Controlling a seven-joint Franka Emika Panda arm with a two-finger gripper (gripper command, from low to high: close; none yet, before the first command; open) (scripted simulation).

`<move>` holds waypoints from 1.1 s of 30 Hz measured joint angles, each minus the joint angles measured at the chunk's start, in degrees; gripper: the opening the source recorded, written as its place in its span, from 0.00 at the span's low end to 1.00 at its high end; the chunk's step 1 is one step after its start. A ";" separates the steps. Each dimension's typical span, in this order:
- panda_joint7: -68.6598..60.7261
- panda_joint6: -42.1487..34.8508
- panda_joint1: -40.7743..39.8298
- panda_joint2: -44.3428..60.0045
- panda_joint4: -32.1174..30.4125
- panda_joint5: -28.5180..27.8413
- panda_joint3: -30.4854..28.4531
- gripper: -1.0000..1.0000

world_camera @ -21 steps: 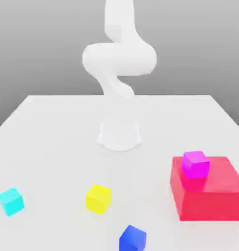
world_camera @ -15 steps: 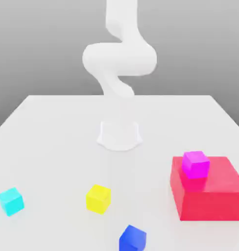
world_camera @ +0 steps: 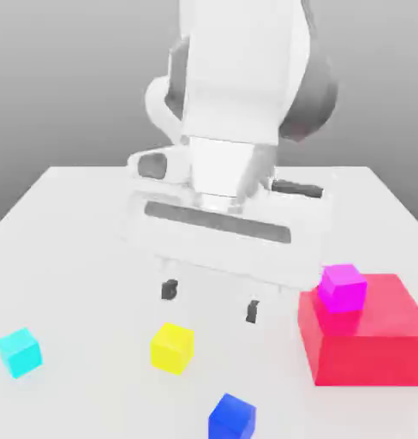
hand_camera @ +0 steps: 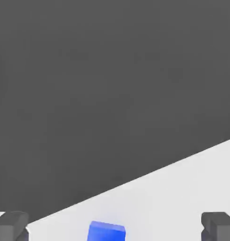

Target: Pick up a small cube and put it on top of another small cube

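The small dark-blue cube point(world_camera: 231, 417) rests on the white table at the front of the exterior view. It also appears in the hand view as the blue cube point(hand_camera: 106, 232), lying between the two dark fingertips. My gripper point(world_camera: 211, 300) hangs above the table, behind the yellow cube point(world_camera: 171, 347) and well back from the blue one. Its fingers point(world_camera: 169, 290) stand wide apart with nothing between them. In the hand view the gripper point(hand_camera: 115, 227) is open, one finger point(hand_camera: 219, 226) at each side.
A cyan cube point(world_camera: 20, 351) sits at the exterior view's left. A magenta cube point(world_camera: 343, 287) stands on a large red block point(world_camera: 371, 339) at the exterior view's right. The white table point(world_camera: 75, 249) ends close beyond the blue cube.
The hand has swung down into the exterior view and now hangs low over the table; before, only the arm's upper links and base showed. No cube has moved.
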 joint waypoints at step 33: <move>32.93 3.70 -1.63 -3.59 -15.93 14.82 -2.57 0.00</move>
